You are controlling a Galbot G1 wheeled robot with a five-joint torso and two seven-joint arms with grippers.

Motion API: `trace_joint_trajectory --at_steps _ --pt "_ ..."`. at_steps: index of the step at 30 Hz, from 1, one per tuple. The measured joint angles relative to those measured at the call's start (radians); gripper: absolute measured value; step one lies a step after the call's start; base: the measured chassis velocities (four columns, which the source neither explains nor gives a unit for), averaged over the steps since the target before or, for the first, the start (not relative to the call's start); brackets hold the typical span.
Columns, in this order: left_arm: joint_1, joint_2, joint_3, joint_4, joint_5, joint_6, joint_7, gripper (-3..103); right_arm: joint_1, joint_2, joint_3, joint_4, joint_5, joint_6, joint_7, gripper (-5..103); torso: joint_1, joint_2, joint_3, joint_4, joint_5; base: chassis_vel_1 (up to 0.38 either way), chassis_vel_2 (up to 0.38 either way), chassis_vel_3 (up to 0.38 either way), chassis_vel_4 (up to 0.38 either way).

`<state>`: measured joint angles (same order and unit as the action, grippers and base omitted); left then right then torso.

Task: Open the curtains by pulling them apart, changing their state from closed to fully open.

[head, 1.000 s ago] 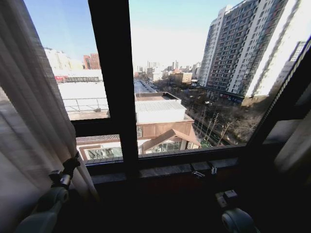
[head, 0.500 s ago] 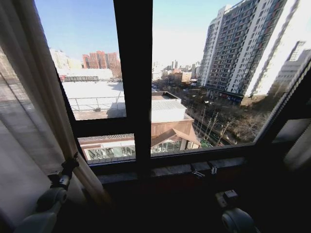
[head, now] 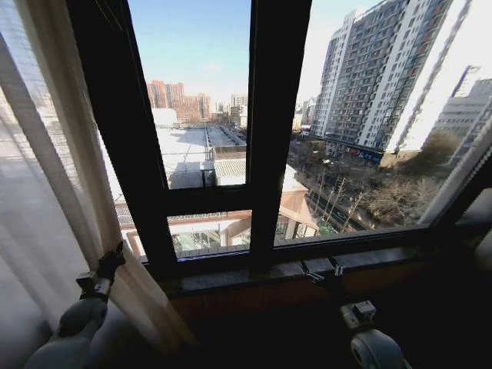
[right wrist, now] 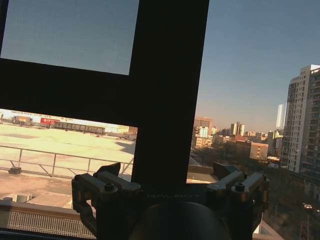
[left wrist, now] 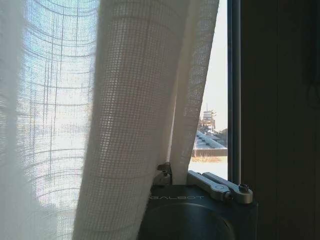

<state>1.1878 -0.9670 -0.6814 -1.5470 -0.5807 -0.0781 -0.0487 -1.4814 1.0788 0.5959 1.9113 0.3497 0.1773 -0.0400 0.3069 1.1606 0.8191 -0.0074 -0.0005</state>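
Observation:
The curtains [head: 46,192] hang as a sheer cream panel bunched at the left of the window, their loose weave close up in the left wrist view [left wrist: 125,100]. My left gripper [head: 114,257] is low at the panel's inner edge, shut on a fold of the fabric [left wrist: 167,170]. The cloth drapes over one side of it and hides that finger. My right gripper [head: 319,269] hovers open just above the window sill, right of centre. Its fingers [right wrist: 112,172] are spread in front of the dark mullion, with nothing between them.
A dark window frame with a thick upright mullion [head: 273,115] and a crossbar spans the view. The stone sill [head: 231,277] runs below it, close in front of both grippers. Beyond the glass are rooftops and tall apartment blocks [head: 384,77].
The head camera has swung left, so the window frame sits further right in the picture. Against the frame, the curtain's edge has moved left and bares another dark post. Both grippers keep their places.

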Motion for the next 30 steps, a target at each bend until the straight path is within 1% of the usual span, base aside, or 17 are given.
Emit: trace_joint_trajectory --at_steps 3,6,8,12,15,30 --pt "0.006 -0.002 -0.003 -0.001 0.001 -0.002 0.000 0 0.000 0.000 0.000 0.000 0.000 0.000 0.000 100 0.000 0.000 0.000 0.0000 0.0009 0.362 0.345 -0.373 -0.337" --pt "0.008 -0.004 -0.004 -0.001 0.003 -0.003 0.000 0 0.000 0.000 0.000 0.000 0.000 0.000 0.000 100 0.000 0.000 0.000 -0.0003 0.0008 0.368 0.320 -0.366 -0.349" --pt "0.010 -0.005 -0.005 -0.001 0.004 -0.005 0.000 0 0.000 0.000 0.000 0.000 0.000 0.000 0.000 100 0.000 0.000 0.000 0.0002 0.0000 0.369 0.324 -0.381 -0.338" --pt "0.011 -0.009 -0.005 -0.001 0.008 -0.006 0.000 0 0.000 0.000 0.000 0.000 0.000 0.000 0.000 100 0.000 0.000 0.000 -0.0002 0.0009 0.394 0.331 -0.387 -0.328" --pt "0.011 -0.013 -0.004 -0.001 0.011 -0.006 0.000 0 0.000 0.000 0.000 0.000 0.000 0.000 0.000 100 0.000 0.000 0.000 -0.0002 0.0005 0.373 0.342 -0.373 -0.327" --pt "-0.003 -0.010 0.002 0.015 0.012 -0.011 -0.002 0 0.000 0.000 0.000 0.000 0.000 0.000 0.000 100 0.000 0.000 0.000 0.0000 0.0005 0.377 0.336 -0.376 -0.337"
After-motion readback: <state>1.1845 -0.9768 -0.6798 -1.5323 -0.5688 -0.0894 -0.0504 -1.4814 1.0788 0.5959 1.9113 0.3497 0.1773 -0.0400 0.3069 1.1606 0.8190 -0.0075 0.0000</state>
